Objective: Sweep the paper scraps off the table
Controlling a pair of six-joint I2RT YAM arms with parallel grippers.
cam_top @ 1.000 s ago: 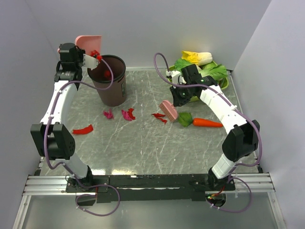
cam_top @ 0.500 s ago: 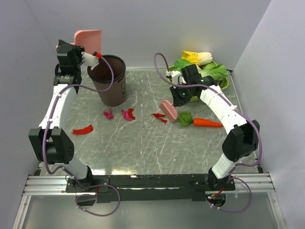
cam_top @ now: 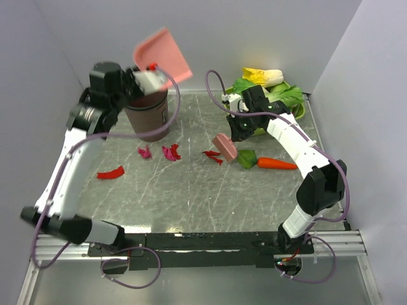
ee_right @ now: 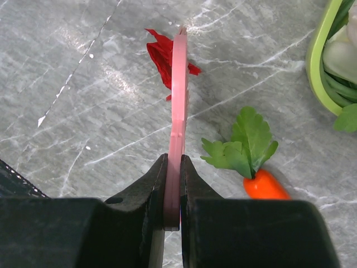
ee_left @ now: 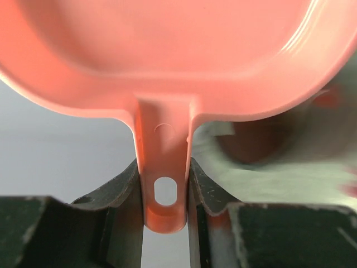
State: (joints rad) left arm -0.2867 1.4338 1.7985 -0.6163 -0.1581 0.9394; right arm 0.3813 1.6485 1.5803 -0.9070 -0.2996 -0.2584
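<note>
Left arm [cam_top: 68,162] raised, dustpan [cam_top: 162,54] high above table [cam_top: 191,190]

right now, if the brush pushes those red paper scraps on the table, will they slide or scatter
Probably very light: the paper scraps are small crumpled bits, so the brush should shift them easily. Being thin and loose, some may flick aside rather than slide together. The table looks smooth, so little should hold them back.

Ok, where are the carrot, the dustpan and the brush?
carrot [cam_top: 278,164]: top view, on its orange body.
dustpan [cam_top: 162,54]: top view, on its pink scoop.
brush [cam_top: 224,147]: top view, on its pink head.
</note>
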